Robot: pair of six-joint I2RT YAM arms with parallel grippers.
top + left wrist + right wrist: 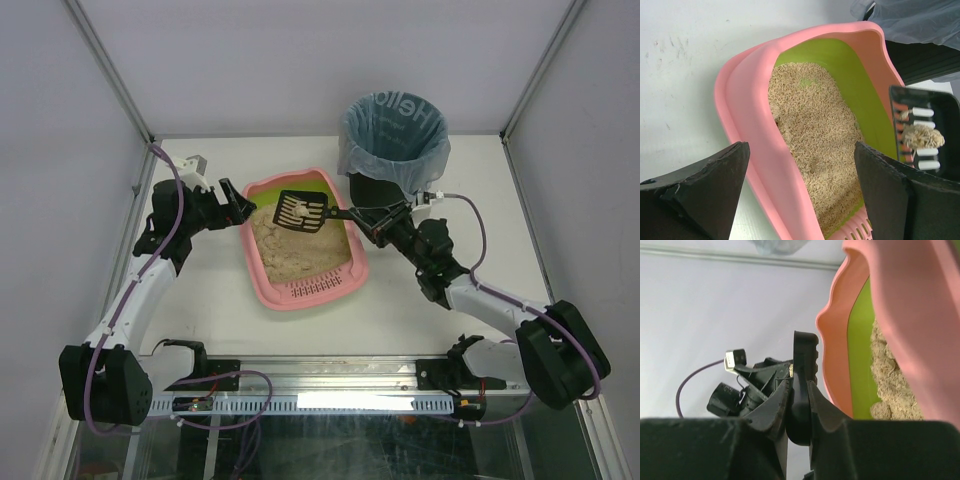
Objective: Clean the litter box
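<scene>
The pink litter box with a lime-green inner wall and beige litter lies mid-table. It also shows in the left wrist view and the right wrist view. My right gripper is shut on the handle of the black slotted scoop, held above the litter at the box's far end. A clump rests on the scoop. In the right wrist view the handle sits between the fingers. My left gripper is open, its jaws either side of the box's left rim.
A round black bin lined with a blue bag stands at the back right, just beyond the box's far right corner. Frame posts rise at the table's back corners. The slotted pink ledge is at the box's near end.
</scene>
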